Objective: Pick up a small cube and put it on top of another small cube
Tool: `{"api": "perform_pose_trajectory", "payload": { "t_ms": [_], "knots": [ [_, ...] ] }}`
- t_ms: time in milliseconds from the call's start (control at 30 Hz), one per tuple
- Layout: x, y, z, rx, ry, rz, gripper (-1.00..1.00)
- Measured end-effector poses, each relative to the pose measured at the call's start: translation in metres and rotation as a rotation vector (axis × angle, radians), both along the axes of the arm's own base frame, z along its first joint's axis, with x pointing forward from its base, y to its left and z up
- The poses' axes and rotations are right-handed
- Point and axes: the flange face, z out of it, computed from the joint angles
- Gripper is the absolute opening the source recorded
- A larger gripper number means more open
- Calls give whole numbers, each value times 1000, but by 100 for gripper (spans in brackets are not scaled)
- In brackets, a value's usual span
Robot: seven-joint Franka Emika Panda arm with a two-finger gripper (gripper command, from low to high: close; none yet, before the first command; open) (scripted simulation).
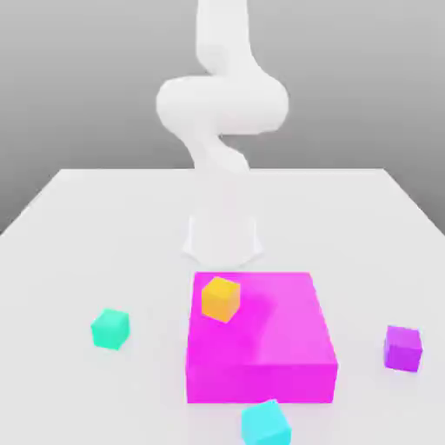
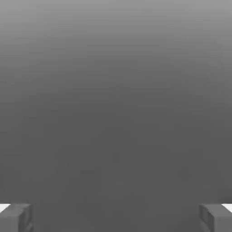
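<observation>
Mint-green small cube [image 1: 110, 328] sits at nine o'clock from the big magenta block [image 1: 261, 339]; you could mistake the bluer cyan cube [image 1: 266, 423] at six o'clock. Hand view: gripper [image 2: 116, 217] fingertips [image 2: 16, 217] spread wide, holding nothing.

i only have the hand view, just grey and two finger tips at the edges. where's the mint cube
Observer: The mint cube sits on the white table, off the magenta block toward the exterior view's left.
Operator: anything on that block
Observer: An orange cube rests on its top, near the corner toward the arm and the exterior view's left.
Operator: other cubes around
Observer: A cyan cube lies on the table at the block's near edge, and a purple cube off to its right in the exterior view.
</observation>
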Motion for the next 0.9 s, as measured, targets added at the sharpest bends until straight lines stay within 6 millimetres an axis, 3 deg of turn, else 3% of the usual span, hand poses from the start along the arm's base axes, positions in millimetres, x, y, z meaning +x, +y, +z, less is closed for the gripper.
{"api": "perform_pose_trajectory", "payload": {
  "t_ms": [133,267,400,567,700,900],
  "knots": [
    [37,-44,-99,-37,151,-73,0],
    [44,-92,-199,-41,299,-133,0],
    [23,-135,-296,-13,442,-183,0],
    [-31,-167,-402,65,602,-228,0],
    [-83,-178,-467,151,695,-270,0],
    [-85,-173,-521,153,707,-256,0]
  ]
}}
